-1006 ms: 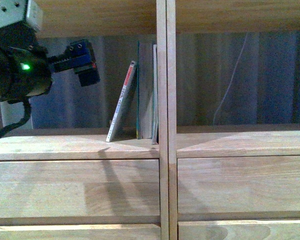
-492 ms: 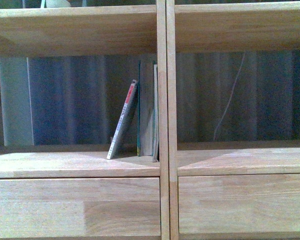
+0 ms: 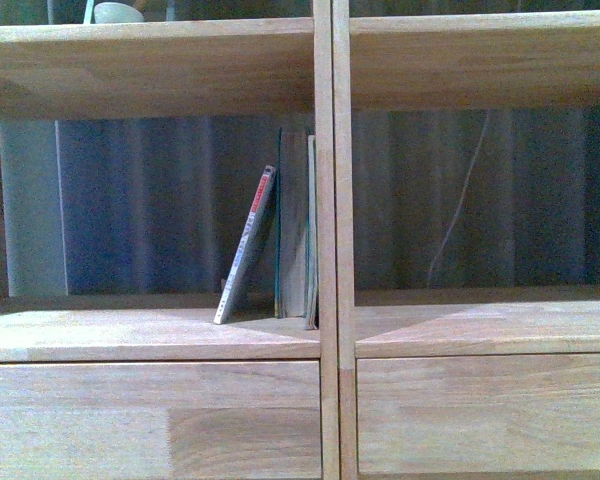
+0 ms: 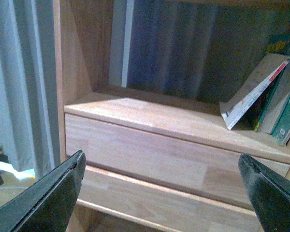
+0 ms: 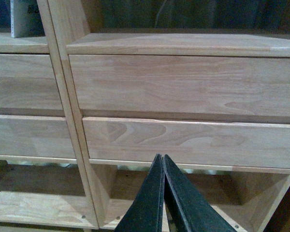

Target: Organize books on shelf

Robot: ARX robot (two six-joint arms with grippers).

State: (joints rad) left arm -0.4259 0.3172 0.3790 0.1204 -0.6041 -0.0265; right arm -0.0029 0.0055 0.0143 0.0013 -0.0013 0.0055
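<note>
Leaning books (image 3: 280, 240) on pale wooden shelf (image 3: 150, 335), dim grey curtain (image 3: 140, 200) behind

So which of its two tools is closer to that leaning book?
Left, probably. The left tool, open, faces the compartment holding the leaning book, off to one side. The right tool, shut, sits low before the other column's drawers.
</note>
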